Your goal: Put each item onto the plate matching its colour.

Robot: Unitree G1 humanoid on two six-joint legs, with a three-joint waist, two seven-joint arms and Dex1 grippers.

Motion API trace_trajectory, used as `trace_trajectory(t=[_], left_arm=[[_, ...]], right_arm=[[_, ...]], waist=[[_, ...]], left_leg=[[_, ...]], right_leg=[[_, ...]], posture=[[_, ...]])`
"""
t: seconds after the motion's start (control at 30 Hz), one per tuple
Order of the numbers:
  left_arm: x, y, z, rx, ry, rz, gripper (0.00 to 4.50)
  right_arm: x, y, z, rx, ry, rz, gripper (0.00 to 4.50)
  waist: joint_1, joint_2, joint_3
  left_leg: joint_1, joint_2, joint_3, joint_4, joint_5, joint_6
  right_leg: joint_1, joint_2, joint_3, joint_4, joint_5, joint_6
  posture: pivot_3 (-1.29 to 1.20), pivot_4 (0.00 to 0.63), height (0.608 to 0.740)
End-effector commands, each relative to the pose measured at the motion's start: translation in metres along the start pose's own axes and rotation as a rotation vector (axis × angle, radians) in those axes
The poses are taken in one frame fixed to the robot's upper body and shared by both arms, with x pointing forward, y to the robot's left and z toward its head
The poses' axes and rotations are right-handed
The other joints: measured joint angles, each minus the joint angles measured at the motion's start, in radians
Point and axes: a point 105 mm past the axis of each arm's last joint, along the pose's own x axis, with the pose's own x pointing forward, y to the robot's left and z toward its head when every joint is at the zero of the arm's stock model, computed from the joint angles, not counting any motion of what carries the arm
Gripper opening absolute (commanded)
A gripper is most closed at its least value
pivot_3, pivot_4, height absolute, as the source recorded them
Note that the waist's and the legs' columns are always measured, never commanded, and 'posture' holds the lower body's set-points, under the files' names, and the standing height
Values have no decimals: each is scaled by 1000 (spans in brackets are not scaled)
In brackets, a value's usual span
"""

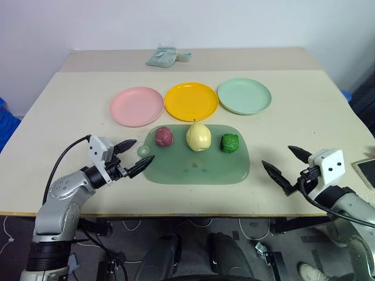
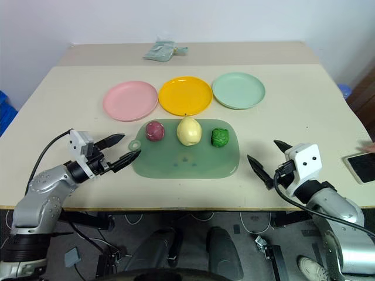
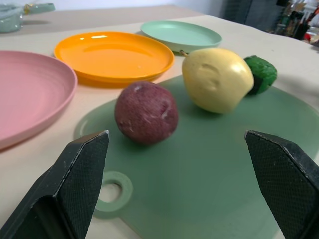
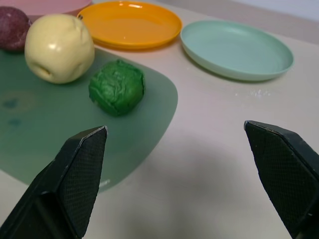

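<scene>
While both pincers, the left gripper [image 1: 133, 155] and right gripper [image 1: 286, 160], hover released and empty, three toy foods sit on the green mat [image 1: 199, 170]: purple lump [image 1: 164, 136] at nine o'clock, yellow pear [image 1: 198, 137] centre, green ball [image 1: 229, 143] at three. Three plates lie at twelve: pink plate [image 1: 136, 106], orange plate [image 1: 191, 100], mint plate [image 1: 244, 95].

Three plates [image 1: 191, 100] stand in a row across the desk [image 1: 304, 140]. Just before them lies a mat [image 1: 196, 164], and on its far edge three toy foods [image 1: 198, 136] sit in a row.

A lab-like test room: bare beige table [image 1: 304, 123], plain white wall [image 1: 234, 23], loose floor cables [image 2: 88, 237].
</scene>
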Motion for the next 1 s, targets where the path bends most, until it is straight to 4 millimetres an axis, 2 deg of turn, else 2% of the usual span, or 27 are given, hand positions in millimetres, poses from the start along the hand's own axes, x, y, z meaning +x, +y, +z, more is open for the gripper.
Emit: trace_trajectory(t=[0.03,0.53,0.67,0.83,1.0], left_arm=[[-3,0,10,51,-25,1,4451],[13,0,14,88,-64,43,4451],[15,2,18,83,-66,75,4451],[21,7,24,127,-45,184,4451],[30,3,25,175,16,199,4451]], right_arm=[[0,1,5,-12,-37,-3,4500],[3,9,8,-19,-48,16,4500],[2,13,11,-33,-49,43,4500],[2,8,14,-44,-78,42,4500],[5,17,26,-41,-142,168,4500]], waist=[[1,0,0],[1,0,0],[1,0,0],[1,0,0],[1,0,0]], left_leg=[[0,0,0,0,0,0],[0,0,0,0,0,0],[0,0,0,0,0,0],[0,0,0,0,0,0],[0,0,0,0,0,0]], right_leg=[[0,0,0,0,0,0],[0,0,0,-1,0,0],[0,0,0,-1,0,0],[1,0,0,-1,0,0],[1,0,-1,-1,2,3]], posture=[[0,150,740],[0,150,740],[0,150,740],[0,150,740],[0,150,740]])
